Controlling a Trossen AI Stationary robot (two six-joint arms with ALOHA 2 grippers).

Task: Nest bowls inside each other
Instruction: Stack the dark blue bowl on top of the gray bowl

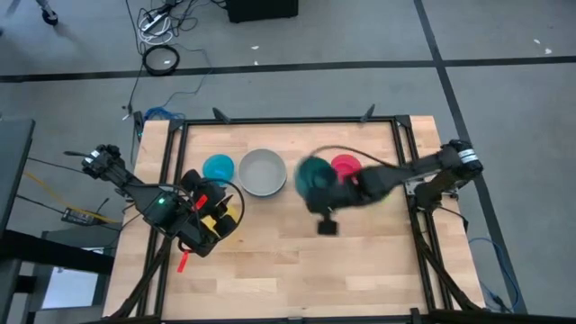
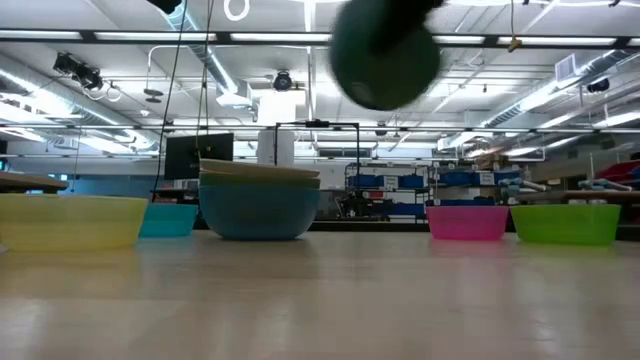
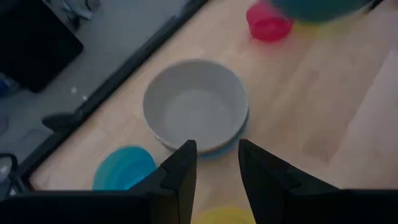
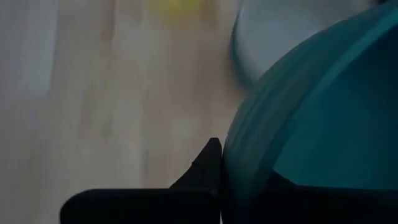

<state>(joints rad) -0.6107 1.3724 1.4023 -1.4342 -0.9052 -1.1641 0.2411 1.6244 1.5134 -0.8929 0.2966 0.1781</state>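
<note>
My right gripper [image 1: 331, 184] is shut on a teal bowl [image 1: 315, 176] and holds it high above the table's middle; the low view shows the teal bowl [image 2: 385, 50] in the air. A grey-white bowl [image 1: 263, 171] sits nested in a blue bowl [image 2: 258, 215]. On the table stand a cyan bowl [image 1: 219, 167], a pink bowl [image 1: 346, 164], a lime bowl [image 2: 565, 222] and a yellow bowl [image 2: 70, 220]. My left gripper [image 3: 217, 168] hovers open above the yellow bowl, touching nothing. My right gripper has the teal bowl by its wall near the rim [image 4: 239, 155]. One finger [image 4: 205, 169] lies against the outside of the wall; the bowl hides the other. The bowl is lifted clear of the table and tilted.
The bowls stand in a row across the far half of the wooden table [image 1: 297, 261], whose near half is bare wood. A black frame [image 1: 288, 121] runs round the table. Cables lie on the floor beyond it.
</note>
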